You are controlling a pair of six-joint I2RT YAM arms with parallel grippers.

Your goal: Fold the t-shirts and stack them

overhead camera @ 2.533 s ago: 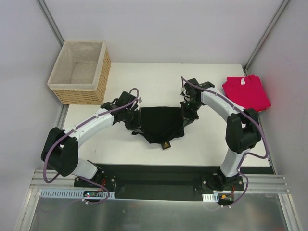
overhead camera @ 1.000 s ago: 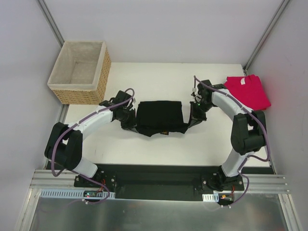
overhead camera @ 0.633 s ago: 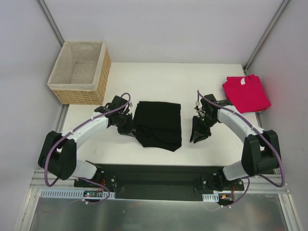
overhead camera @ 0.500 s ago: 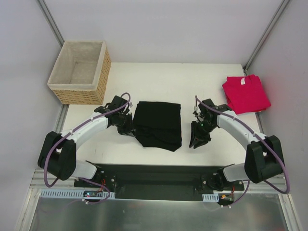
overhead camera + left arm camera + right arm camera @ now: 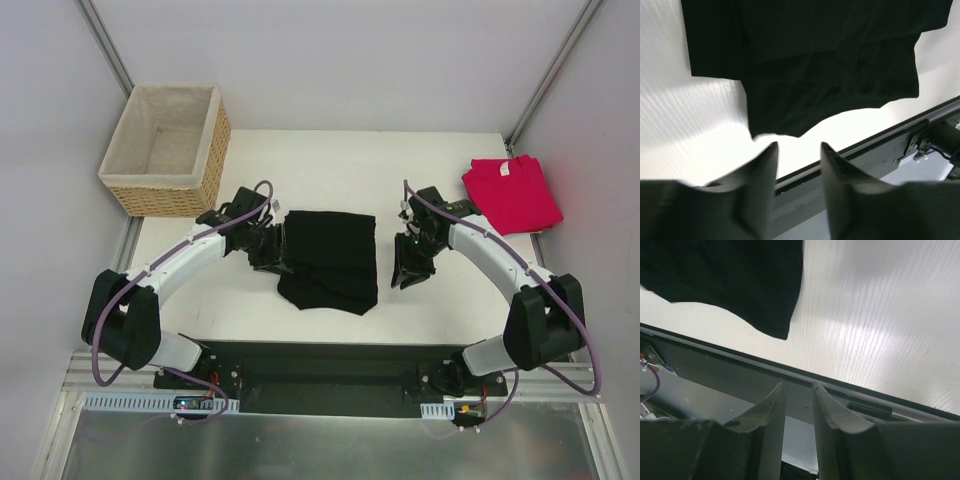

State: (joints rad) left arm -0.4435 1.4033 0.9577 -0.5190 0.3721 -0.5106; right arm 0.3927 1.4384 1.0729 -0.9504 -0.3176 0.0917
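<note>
At the far left corner of the desk (image 5: 330,165) stands a wicker basket (image 5: 165,135), well apart from the work; no hazard is expected from it.

1. The left hand (image 5: 797,152) hovers above the table, just beside the left edge of the black t-shirt (image 5: 330,258). Its jaws stand moderately apart with nothing between them. Risk: a sideways or rising move once the hand is lowered could catch a fingertip in the cloth edge and drag the top layer open.

2. The black t-shirt lies folded at mid-desk, towards the near edge. The fold is uneven: in the left wrist view a lower layer juts out beyond the upper one along the near side, with a curved, loose border. Risk: a pinch that takes only one layer would probably let the rest hang and unfold during the lift. The print is not visible.

3. The right hand (image 5: 799,395) hovers just beside the shirt's right edge, near its near right corner. Its jaws show a narrow gap and hold nothing. Risk: so narrow a gap may push the stacked layers aside instead of admitting them.

4. The red t-shirt (image 5: 512,192) lies folded at the far right corner, close to the right edge. Stacking is not yet done. Risk: a placement off-centre, or a nudge on arrival, could shove it over that edge.
</note>
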